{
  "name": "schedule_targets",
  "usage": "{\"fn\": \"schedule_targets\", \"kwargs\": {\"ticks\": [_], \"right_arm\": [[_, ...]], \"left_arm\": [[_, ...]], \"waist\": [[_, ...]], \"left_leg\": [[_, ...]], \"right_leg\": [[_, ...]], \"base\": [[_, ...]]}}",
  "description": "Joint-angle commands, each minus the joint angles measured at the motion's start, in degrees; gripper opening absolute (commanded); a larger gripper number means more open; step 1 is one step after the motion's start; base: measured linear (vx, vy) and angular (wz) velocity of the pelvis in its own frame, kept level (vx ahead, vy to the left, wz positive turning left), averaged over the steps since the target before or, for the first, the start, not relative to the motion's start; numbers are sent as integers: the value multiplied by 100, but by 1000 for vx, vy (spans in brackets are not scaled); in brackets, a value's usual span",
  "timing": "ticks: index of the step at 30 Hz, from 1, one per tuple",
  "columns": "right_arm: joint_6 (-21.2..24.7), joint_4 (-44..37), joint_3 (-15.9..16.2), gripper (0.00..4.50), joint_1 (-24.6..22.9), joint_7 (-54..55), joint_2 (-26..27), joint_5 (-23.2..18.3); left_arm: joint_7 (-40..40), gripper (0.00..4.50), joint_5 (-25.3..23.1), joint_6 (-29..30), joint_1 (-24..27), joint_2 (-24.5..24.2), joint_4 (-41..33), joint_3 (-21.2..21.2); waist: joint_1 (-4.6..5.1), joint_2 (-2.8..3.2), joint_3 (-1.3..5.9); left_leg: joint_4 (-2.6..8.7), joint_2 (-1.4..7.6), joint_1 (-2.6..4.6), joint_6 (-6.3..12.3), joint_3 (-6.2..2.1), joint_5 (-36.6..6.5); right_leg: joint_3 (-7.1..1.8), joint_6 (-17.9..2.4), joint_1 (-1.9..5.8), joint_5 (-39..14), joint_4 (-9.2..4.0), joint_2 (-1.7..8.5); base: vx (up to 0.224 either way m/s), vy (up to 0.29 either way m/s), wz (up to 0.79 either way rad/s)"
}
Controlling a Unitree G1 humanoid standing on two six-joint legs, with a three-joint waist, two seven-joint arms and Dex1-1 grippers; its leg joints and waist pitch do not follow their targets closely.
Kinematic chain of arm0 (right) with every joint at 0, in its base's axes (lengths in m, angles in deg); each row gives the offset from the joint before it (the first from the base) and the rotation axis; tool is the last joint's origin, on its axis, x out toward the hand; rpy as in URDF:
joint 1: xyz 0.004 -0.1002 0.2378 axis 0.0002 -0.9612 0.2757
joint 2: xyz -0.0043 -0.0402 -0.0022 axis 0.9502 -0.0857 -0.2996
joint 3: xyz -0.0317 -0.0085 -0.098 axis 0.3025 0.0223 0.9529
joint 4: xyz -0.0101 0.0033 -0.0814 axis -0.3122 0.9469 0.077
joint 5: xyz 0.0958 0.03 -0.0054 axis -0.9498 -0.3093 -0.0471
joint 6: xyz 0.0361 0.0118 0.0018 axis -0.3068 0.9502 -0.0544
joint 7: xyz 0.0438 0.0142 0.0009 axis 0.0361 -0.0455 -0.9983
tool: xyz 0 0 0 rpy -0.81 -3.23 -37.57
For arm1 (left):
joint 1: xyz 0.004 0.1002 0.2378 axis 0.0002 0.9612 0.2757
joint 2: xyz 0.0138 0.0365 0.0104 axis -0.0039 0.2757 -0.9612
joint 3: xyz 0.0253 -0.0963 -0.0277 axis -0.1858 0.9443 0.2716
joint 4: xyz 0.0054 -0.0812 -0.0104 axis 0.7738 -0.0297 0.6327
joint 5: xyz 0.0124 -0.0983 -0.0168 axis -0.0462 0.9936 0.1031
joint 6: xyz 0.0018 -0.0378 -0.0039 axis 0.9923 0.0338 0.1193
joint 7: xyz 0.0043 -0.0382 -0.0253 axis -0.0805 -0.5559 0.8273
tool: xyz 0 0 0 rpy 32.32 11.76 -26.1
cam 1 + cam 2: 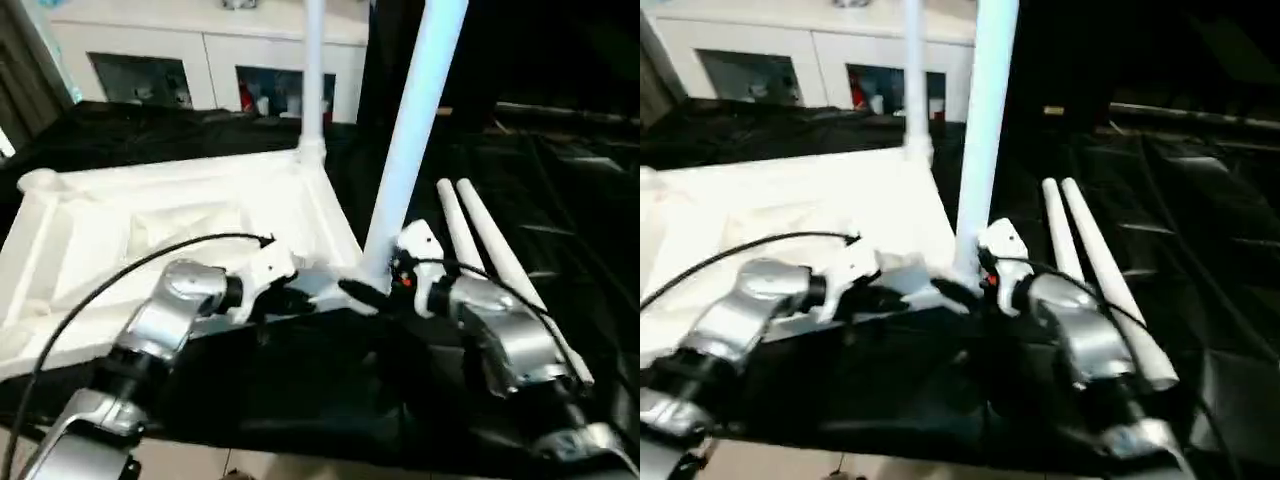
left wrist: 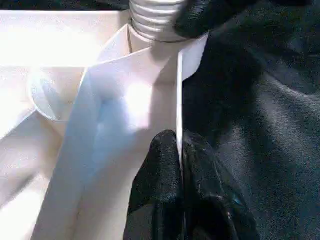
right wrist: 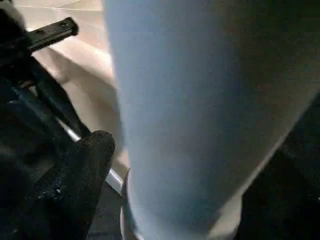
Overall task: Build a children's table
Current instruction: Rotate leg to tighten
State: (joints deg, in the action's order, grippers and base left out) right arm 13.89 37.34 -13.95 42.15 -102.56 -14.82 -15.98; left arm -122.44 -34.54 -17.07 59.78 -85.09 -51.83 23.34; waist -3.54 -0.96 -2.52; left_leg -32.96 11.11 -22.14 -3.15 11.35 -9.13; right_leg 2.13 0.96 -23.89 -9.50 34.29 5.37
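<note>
The white table top (image 1: 150,220) lies upside down on a black cloth. One white leg (image 1: 313,70) stands upright in its far right corner socket. A second leg (image 1: 412,130) stands at the near right corner, its ribbed end (image 2: 155,20) at the socket. My right gripper (image 1: 375,285) is shut on this leg close to its base, and one black finger (image 3: 85,165) shows beside the tube. My left gripper (image 2: 179,145) is shut on the top's thin raised rim (image 2: 178,90), just short of that corner. Two loose legs (image 1: 490,250) lie side by side to the right.
A white cabinet with glass-front shelves (image 1: 200,60) stands behind the work surface. The black cloth (image 1: 560,200) covers the surface out to the right. An open corner socket (image 1: 40,182) shows at the top's far left. A black cable (image 1: 120,265) arcs over my left forearm.
</note>
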Motion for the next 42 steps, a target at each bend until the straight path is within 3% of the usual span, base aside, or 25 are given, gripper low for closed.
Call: {"fn": "schedule_targets", "kwargs": {"ticks": [1,3,8,17,24,30,31,37,40,42], "right_arm": [[90,-259,121,428,-101,-186,-108,-40],[163,-401,174,428,-185,-259,-176,-59],[301,-511,156,428,-223,-263,-160,-76],[390,-647,174,428,-273,-197,-202,-69],[431,-710,162,428,-328,-192,-215,-75],[447,-735,172,428,-334,-194,-216,-81],[447,-735,173,428,-335,-194,-216,-81],[452,-730,183,428,-332,-177,-215,-81],[443,-716,192,428,-345,-171,-223,-62],[418,-680,228,428,-356,-163,-250,-6]], "left_arm": [[-24,57,298,-268,-15,154,-110,27],[-26,63,276,-287,-21,154,-93,39],[-44,63,234,-333,-87,159,-39,11],[-130,63,24,-481,-166,-47,157,-178],[-102,129,22,-473,-129,-178,48,-174],[-158,129,58,-382,-86,-200,75,-211],[-159,103,60,-377,-85,-200,74,-210],[-115,51,91,-326,-85,-192,162,-195],[-131,46,122,-292,-74,-178,141,-198],[-172,9,157,-236,-62,-174,119,-209]], "waist": [[10,-49,327],[-19,-41,328],[34,-70,339],[21,-39,362],[8,-48,353],[7,-49,360],[5,-48,361],[3,-46,363],[5,-48,360],[7,-59,363]], "left_leg": [[386,184,131,122,-61,-1715],[390,187,141,69,-66,-1766],[404,180,107,-1,-89,-1776],[369,180,124,96,-71,-1442],[373,182,142,35,-69,-1582],[364,179,137,48,-68,-1464],[362,178,136,51,-69,-1452],[354,177,140,75,-65,-1421],[356,178,140,67,-67,-1433],[352,175,140,63,-66,-1434]], "right_leg": [[-170,-1079,216,-1699,-425,207],[-173,-1028,208,-1838,-447,223],[-159,-1000,233,-1681,-426,214],[-160,-1201,261,-988,-354,197],[-164,-1204,254,-1220,-372,210],[-162,-1224,262,-1053,-348,203],[-162,-1230,265,-1037,-342,206],[-161,-1265,270,-989,-339,206],[-160,-1258,271,-1030,-340,206],[-161,-1250,275,-1043,-340,207]], "base": [[0,0,0],[0,0,0],[0,0,0],[0,0,0],[0,0,0],[0,0,0],[0,0,0],[0,0,0],[0,0,0],[0,0,0]]}}
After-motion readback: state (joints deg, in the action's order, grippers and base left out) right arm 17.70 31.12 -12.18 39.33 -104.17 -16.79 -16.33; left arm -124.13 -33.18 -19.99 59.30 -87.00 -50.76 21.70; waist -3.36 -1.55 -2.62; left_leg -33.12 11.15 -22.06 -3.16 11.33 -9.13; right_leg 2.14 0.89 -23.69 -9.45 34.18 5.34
